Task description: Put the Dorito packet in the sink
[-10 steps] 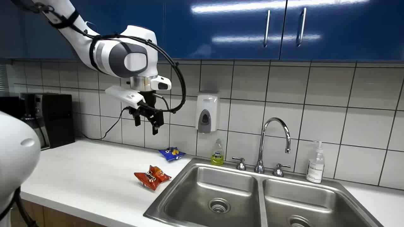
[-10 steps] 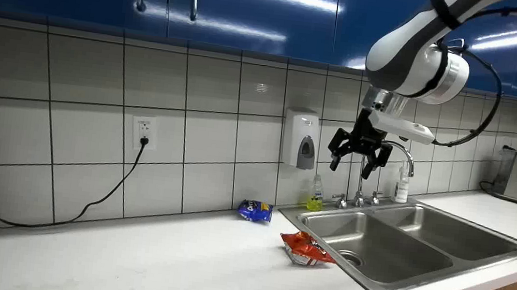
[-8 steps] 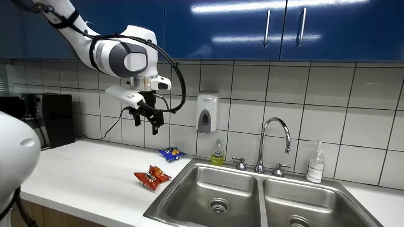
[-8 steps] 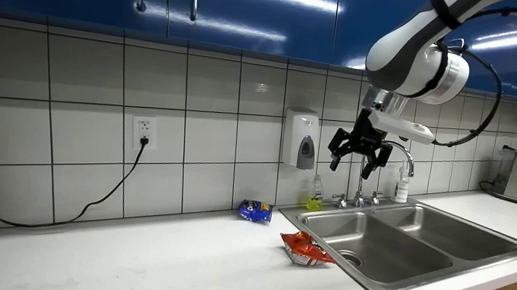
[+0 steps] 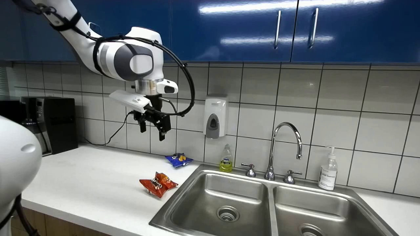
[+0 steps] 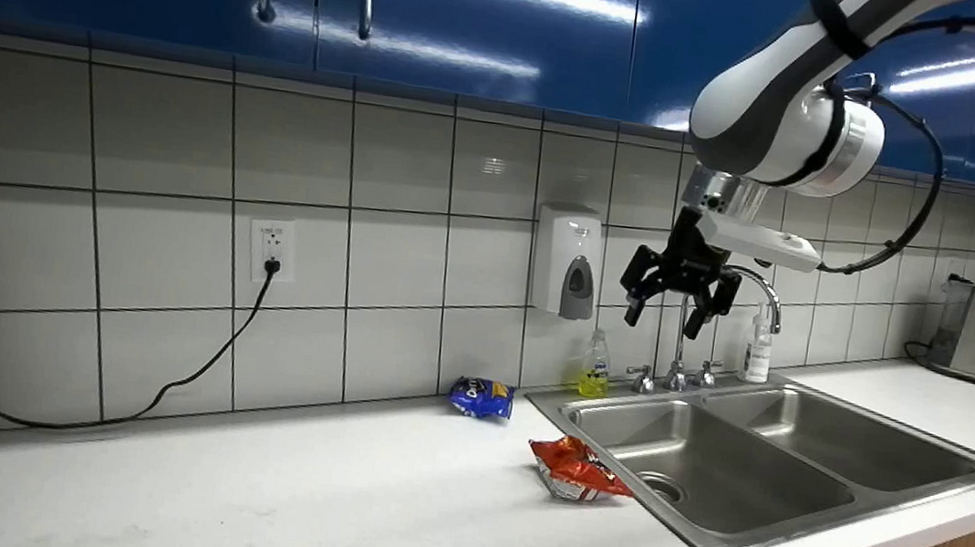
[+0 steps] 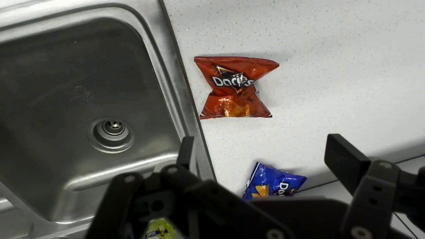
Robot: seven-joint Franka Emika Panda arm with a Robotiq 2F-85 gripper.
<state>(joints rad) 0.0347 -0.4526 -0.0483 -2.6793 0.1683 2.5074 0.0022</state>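
Operator: State the condition of the gripper (image 7: 262, 151).

Technician: Fingers (image 7: 345, 159) spread, nothing held; it hangs well above the counter (image 5: 98, 177).

Operator: Locate the red packet (image 7: 232, 88).

Technician: On the counter, just beside the rim (image 7: 172, 66) of the sink (image 5: 271, 196). Whether a corner touches it, I cannot tell. Pick-up is not yet done.

Operator: List the likely faults on descent.

Technician: One: wrong pick. The blue packet (image 7: 274, 182) also bears what reads as the start of "Doritos", and in the wrist view it shows between the fingers, while the red packet lies beyond their tips; lowering without realignment could favour it. Two: rim strike. In that view one finger stands across the rim, so a low approach astride the red packet could hit it. Three: slip. The red packet looks puffed and crinkled; closing on a corner alone could make it skid or drop.

Operator: And at placement?

Technician: Letting go short of the basin (image 5: 197, 200) could leave the red packet on the rim. Straying toward the back of the sink could knock the soap bottle (image 5: 225, 160), which stands there.
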